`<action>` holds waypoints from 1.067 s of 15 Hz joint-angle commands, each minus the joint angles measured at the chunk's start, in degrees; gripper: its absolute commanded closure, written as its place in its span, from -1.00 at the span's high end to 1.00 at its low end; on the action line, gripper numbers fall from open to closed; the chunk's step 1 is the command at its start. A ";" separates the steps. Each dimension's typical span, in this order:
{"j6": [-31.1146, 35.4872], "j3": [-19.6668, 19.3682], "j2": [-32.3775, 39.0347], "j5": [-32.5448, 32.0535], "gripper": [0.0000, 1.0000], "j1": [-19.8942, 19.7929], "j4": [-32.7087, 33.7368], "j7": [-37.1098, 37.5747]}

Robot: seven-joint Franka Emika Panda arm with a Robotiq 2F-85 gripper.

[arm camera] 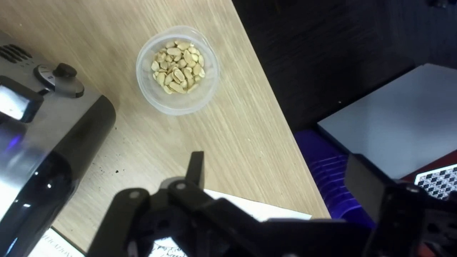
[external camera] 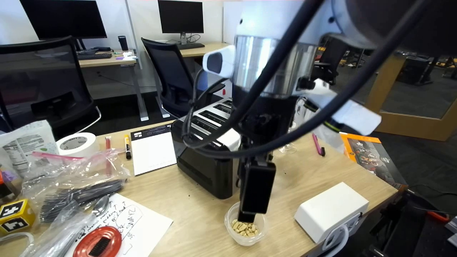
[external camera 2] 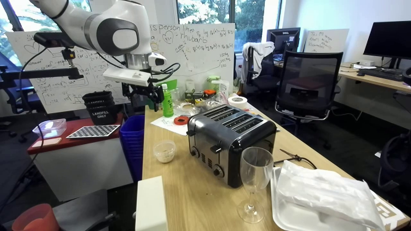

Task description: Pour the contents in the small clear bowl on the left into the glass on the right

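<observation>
As seen in an exterior view, find round clear bowl [external camera 2: 164, 146] of oval tan nuts [arm camera: 177, 67] left of glossy toaster [external camera 2: 205, 144], stemmed glass [external camera 2: 255, 176] nearer, right. Note gripper [arm camera: 276, 164] spread wide. Read "LANDFILL ONLY" on black bin [external camera 2: 102, 113].

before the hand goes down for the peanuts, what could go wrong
The small clear bowl sits near the edge of the table: a nudge might knock it off. It is lidless, so an early tilt could spill the peanuts. The thin-stemmed wine glass near the toaster might topple if bumped.
</observation>
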 commanded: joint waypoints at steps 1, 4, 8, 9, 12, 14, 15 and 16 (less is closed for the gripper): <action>4.40 1.45 5.07 -2.01 1.00 -0.88 1.12 7.69; 5.25 1.81 9.14 -2.21 1.00 -0.82 2.00 11.89; 5.05 2.35 13.84 -2.06 1.00 -0.81 4.36 14.01; 4.54 2.73 12.07 -1.78 1.00 -1.27 2.78 12.94; 4.56 2.77 13.62 -1.82 1.00 -1.24 4.09 13.39; 4.56 2.77 13.62 -1.82 1.00 -1.23 4.19 13.41; 4.56 2.77 13.62 -1.82 1.00 -1.23 4.20 13.41; 4.56 2.78 13.62 -1.82 1.00 -1.23 4.20 13.41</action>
